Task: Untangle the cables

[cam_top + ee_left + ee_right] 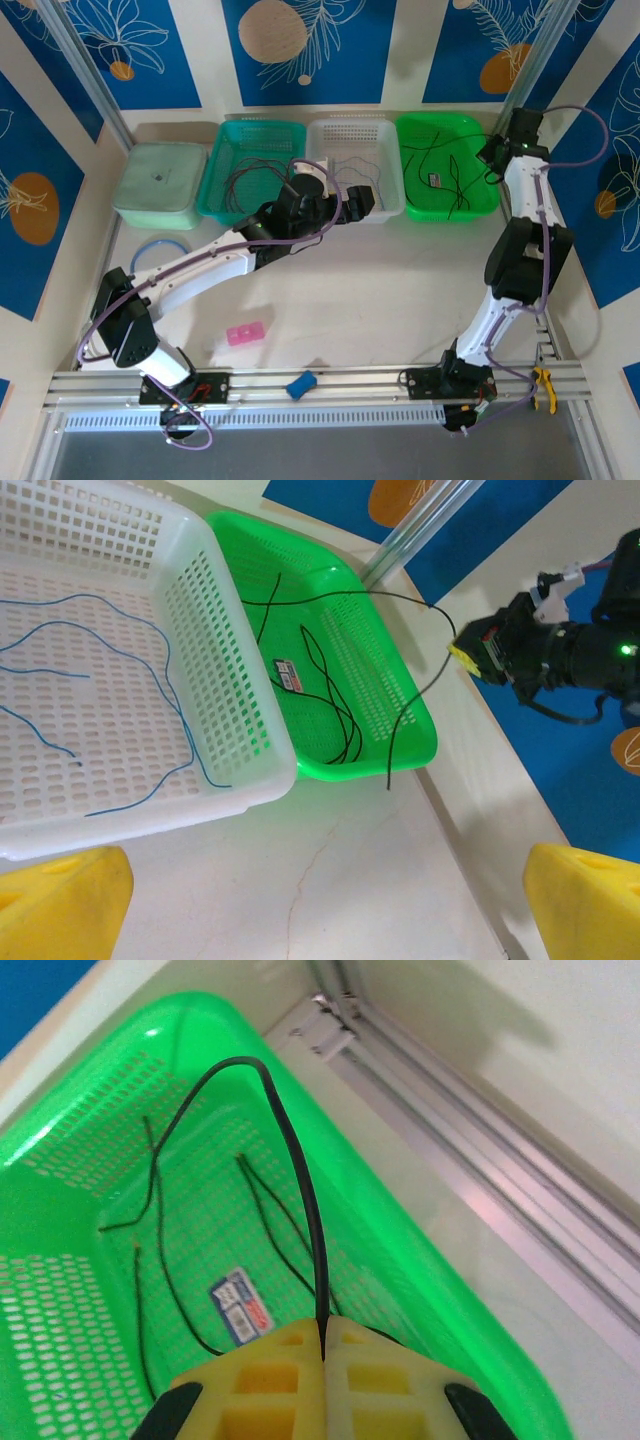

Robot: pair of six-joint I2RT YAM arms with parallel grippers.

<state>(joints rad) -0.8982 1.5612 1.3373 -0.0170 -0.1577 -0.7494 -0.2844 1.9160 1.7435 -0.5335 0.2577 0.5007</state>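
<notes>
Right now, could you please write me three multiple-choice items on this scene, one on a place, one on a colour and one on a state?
1. Over which container does the right tool hold the thin black wire?
A. the teal plastic basket
B. the bright green plastic basket
C. the pale green lidded box

2. What colour are the thin wires lying in the white perforated plastic basket?
A. red
B. yellow
C. blue

3. How does the left tool stand?
A. open, holding nothing
B. shut on a wire
C. shut on a basket rim

Answers: 1 B, the wire arches up from the shut tool above the green mesh; 2 C, blue strands curl across the white floor; 3 A, its yellow fingers stand wide apart with nothing between them.
</notes>
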